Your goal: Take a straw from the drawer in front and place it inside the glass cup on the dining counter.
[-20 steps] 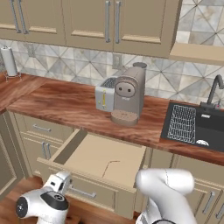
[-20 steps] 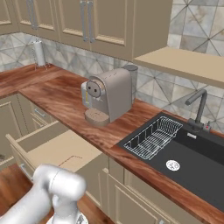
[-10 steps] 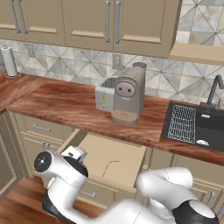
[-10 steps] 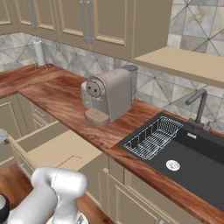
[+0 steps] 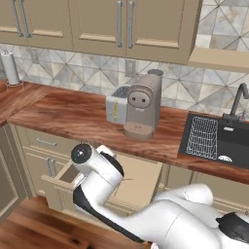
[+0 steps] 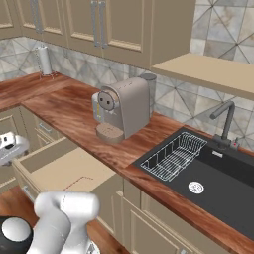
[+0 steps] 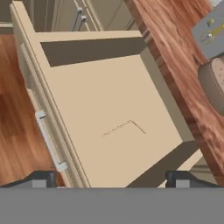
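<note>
From the left base view you've got the drawer (image 5: 138, 182) pulled open under the worktop (image 5: 87, 119), and your arm (image 5: 99, 170) is swung right across its front, blocking the left part of the tan floor; a short sliver of the straw (image 5: 127, 179) shows just past the arm's edge. Over to the right base view: the drawer (image 6: 64, 171) lies wide open below the coffee machine (image 6: 121, 106), and you can make out the straw (image 6: 82, 179) as a thin bent line flat on the bare floor, well clear of the walls. Now the hand view, looking down into the drawer (image 7: 109, 109): the straw (image 7: 122, 127) lies near the middle, its bend pointing toward the counter side, and your gripper (image 7: 111, 178) hangs above it with the jaws spread as wide as they go, holding nothing. Here's your risk: that straw is wire-thin and flat on the floor, so closing a touch high means pinching air, and coming down off-line could nudge it aside or roll it. Watch the silver handle (image 7: 49, 142) and front wall too, because a low approach could clip them
</note>
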Robot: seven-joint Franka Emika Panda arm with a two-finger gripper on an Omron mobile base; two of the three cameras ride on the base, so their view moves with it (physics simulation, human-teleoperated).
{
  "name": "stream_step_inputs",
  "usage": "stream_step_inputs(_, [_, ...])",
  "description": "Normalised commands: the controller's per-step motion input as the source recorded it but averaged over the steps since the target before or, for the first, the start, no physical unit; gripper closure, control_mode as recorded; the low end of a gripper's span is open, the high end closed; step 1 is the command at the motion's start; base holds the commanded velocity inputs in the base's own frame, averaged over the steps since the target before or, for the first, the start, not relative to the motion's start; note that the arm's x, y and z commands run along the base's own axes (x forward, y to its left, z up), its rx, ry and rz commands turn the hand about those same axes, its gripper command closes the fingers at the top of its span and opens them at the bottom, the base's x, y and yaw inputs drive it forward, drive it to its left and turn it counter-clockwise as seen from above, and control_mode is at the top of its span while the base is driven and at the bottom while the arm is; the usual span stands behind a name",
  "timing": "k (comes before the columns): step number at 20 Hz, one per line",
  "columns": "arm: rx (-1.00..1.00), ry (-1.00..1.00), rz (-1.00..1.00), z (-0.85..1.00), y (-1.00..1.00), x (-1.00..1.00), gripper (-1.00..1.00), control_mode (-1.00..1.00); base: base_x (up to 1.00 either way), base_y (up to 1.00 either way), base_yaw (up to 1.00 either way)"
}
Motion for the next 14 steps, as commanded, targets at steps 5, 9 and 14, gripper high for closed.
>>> stream_step_inputs(5, [0.11, 0.04, -0.12, 0.0, -0.43, 0.33, -1.0, -1.0, 0.0, 0.0, 0.0])
stream_step_inputs(9, [0.13, 0.1, -0.24, 0.0, -0.4, 0.42, -1.0, -1.0, 0.0, 0.0, 0.0])
stream_step_inputs(14, [0.12, 0.13, -0.28, 0.0, -0.31, 0.38, -1.0, -1.0, 0.0, 0.0, 0.0])
